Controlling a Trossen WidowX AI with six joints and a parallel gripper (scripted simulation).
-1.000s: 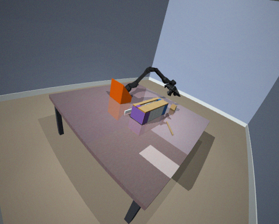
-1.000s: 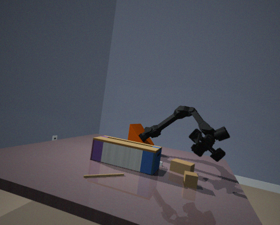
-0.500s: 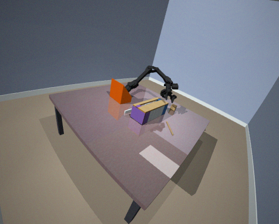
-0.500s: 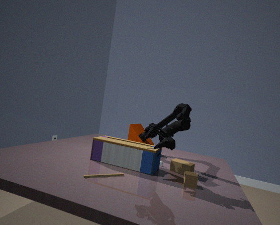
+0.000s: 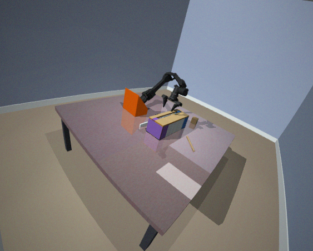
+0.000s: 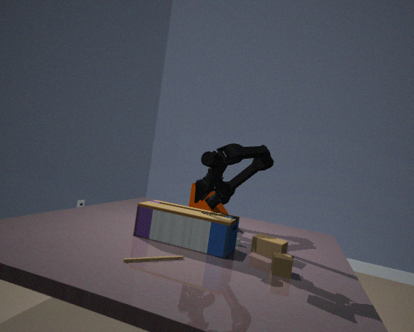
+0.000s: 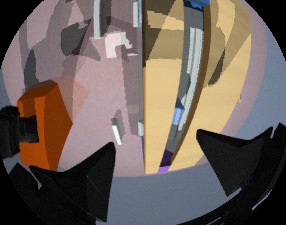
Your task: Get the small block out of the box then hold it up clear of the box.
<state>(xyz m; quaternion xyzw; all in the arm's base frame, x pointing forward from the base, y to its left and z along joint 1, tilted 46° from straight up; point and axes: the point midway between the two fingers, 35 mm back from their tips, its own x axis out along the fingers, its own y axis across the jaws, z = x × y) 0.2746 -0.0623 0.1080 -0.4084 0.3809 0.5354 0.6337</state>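
The box (image 5: 155,129) (image 6: 180,228) (image 7: 160,99) stands on the table, with a wooden top, a purple end, a blue end and a pale front panel. A long narrow slot (image 7: 192,59) runs along its top. In the wrist view a small light-blue piece (image 7: 178,114) shows in the slot towards the purple end; it may be the block, but I cannot tell surely. The shelf and its ends are mostly hidden. My gripper (image 5: 168,108) (image 7: 157,141) is open and empty, pointing down above and behind the box. In the exterior view its fingertips are not clear.
An orange wedge (image 5: 131,104) (image 7: 49,124) stands by the arm's base. A wooden stick (image 5: 190,144) (image 6: 153,259) lies in front of the box. A wooden cuboid (image 6: 269,245) and a smaller wooden block (image 6: 282,265) stand beyond the blue end. A white bar (image 5: 143,125) (image 7: 116,131) lies behind the box.
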